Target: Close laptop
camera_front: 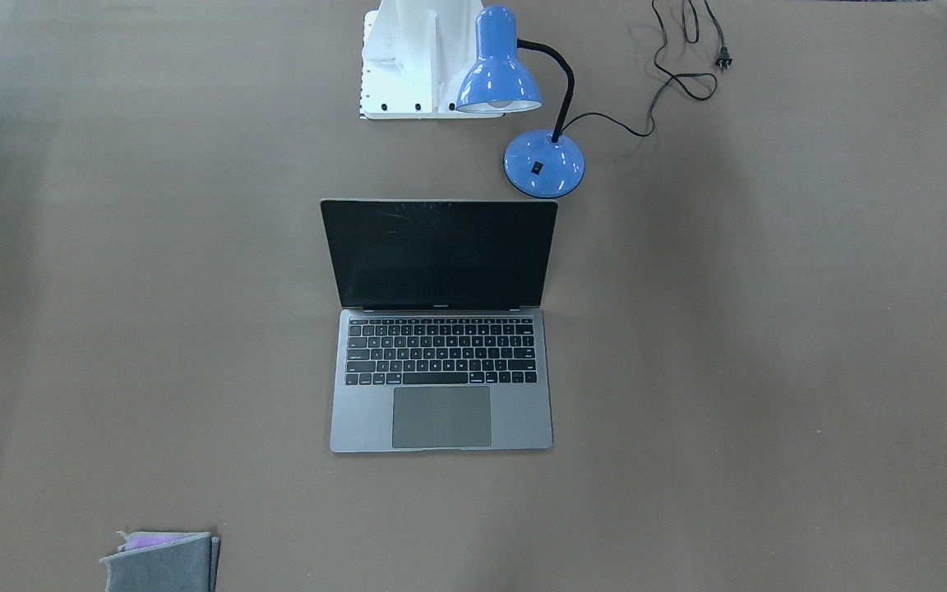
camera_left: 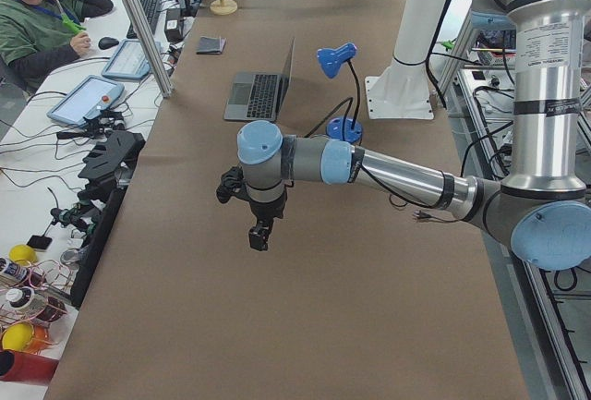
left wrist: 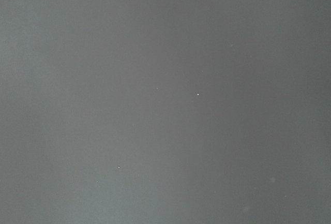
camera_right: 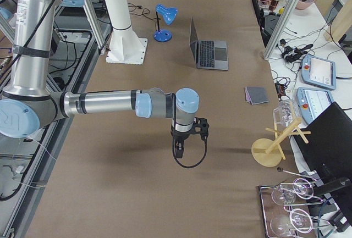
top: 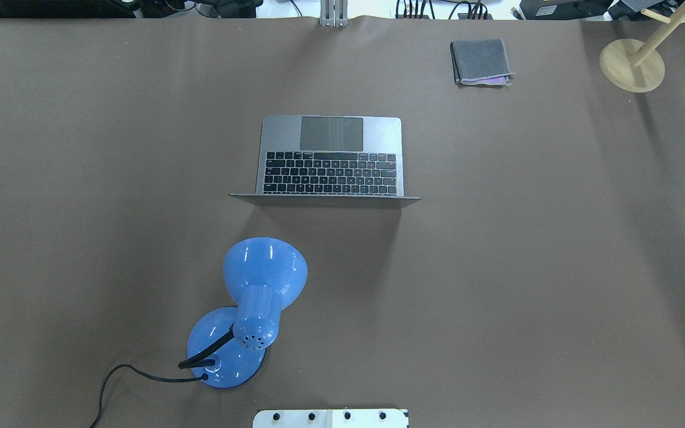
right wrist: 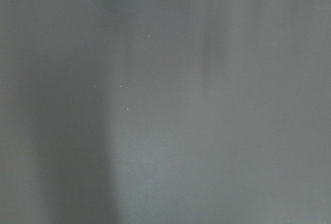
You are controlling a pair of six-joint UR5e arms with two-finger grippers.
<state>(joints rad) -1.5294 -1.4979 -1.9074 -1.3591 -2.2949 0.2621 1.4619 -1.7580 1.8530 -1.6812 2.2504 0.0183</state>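
Note:
The laptop [camera_front: 441, 395] stands open in the middle of the brown table, keyboard and trackpad facing away from the robot, its black screen upright. It also shows in the overhead view [top: 330, 156] and in both side views [camera_left: 263, 95] [camera_right: 212, 54]. My left gripper [camera_left: 259, 238] hangs over bare table far from the laptop, seen only in the exterior left view; I cannot tell if it is open or shut. My right gripper [camera_right: 179, 150] hangs likewise far off at the other end; I cannot tell its state. Both wrist views show only bare table.
A blue desk lamp [top: 259, 297] stands between the robot's base [camera_front: 420, 57] and the laptop's lid, its black cord [camera_front: 687, 57] trailing on the table. A folded grey cloth [top: 480, 61] and a wooden stand [top: 631, 65] sit at the far edge.

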